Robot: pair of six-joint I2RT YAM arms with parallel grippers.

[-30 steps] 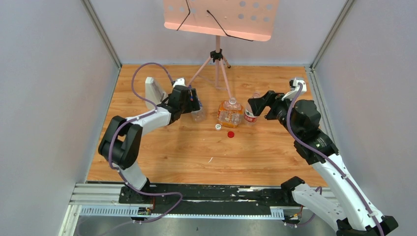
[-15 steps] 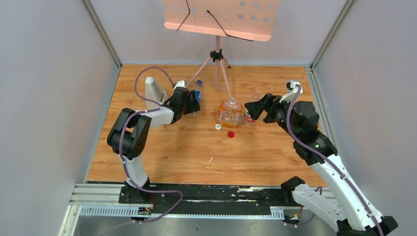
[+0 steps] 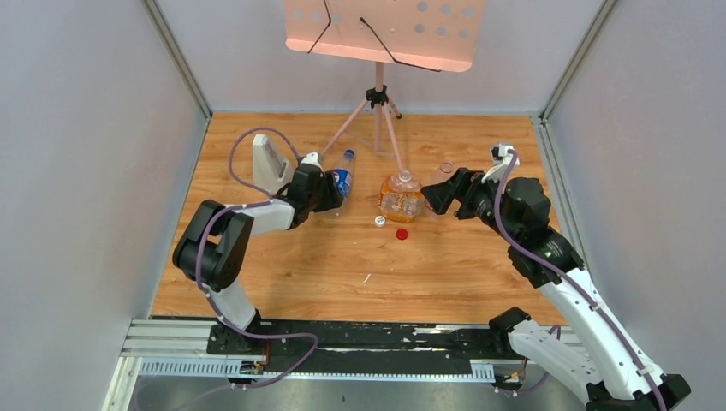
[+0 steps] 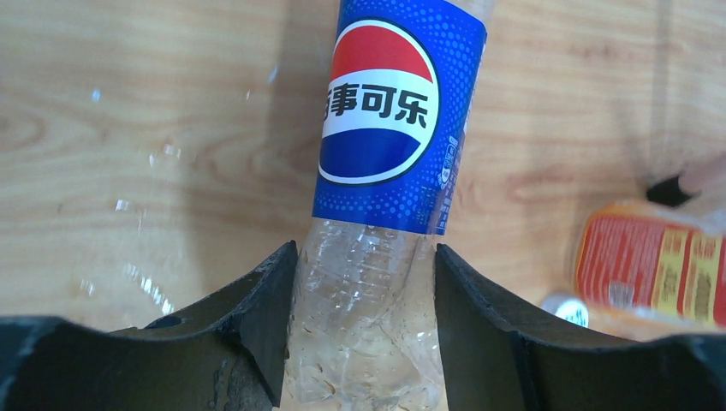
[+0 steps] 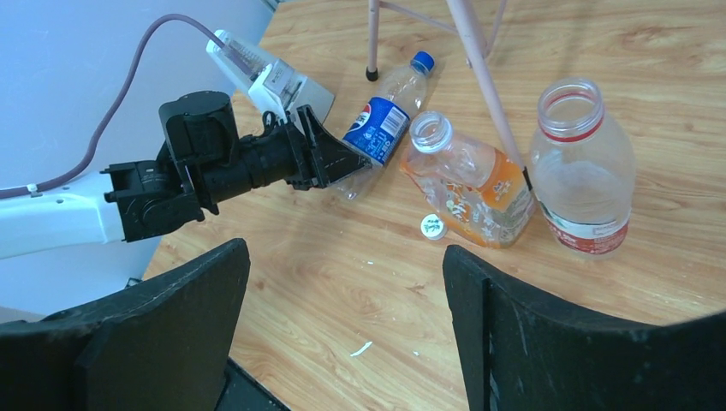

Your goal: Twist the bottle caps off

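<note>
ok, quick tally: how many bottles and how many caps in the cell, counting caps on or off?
Bottles: 3 (Pepsi bottle, orange bottle, red-label bottle)
Caps: 3 (white cap and red cap both off, blue cap on the Pepsi bottle)
Total: 6

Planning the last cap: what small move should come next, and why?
Probably bring the open right gripper toward the small blue plastic cap on the clear blue-labelled Pepsi bottle: the left gripper clasps that bottle's base, and it alone is capped.
</note>
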